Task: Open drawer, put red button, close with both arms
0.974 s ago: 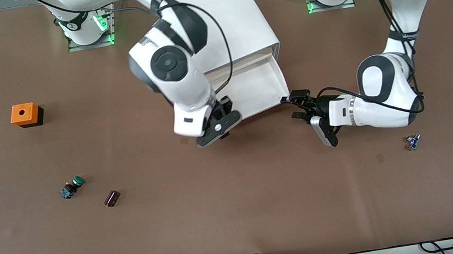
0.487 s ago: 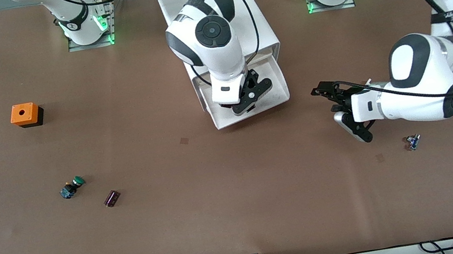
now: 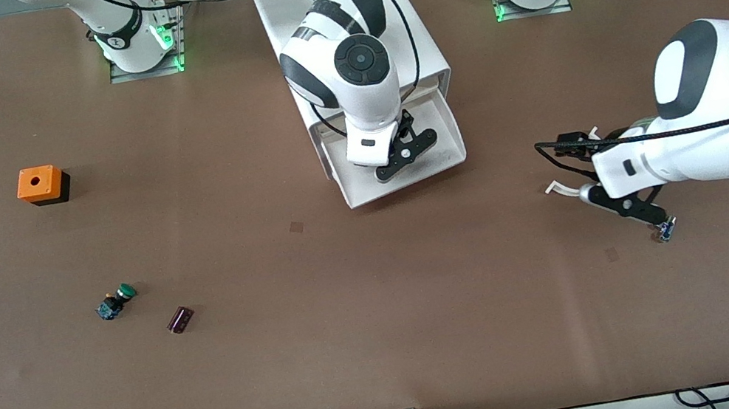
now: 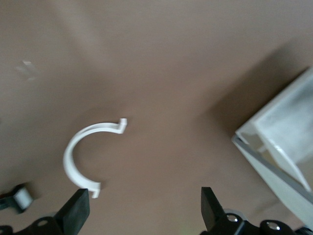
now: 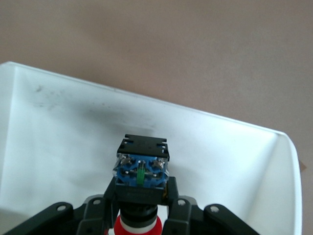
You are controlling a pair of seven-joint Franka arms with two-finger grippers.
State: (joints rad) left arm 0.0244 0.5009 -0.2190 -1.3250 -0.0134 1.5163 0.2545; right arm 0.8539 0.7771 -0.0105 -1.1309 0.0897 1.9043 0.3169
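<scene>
Brown table point(image 3: 390, 350) under me. Nearest the front camera lie one green-capped switch point(image 3: 116, 301), one dark block point(image 3: 180, 319), one small blue part point(image 3: 666, 229). My left gripper point(image 4: 142, 208) hangs spread wide over bare tabletop — a white clip point(image 4: 85, 154) beneath. My right gripper point(image 5: 139, 215) clenches the red button point(image 5: 141, 188) above the pulled-out drawer point(image 3: 446, 134). Farther: one orange box point(image 3: 40, 184).
</scene>
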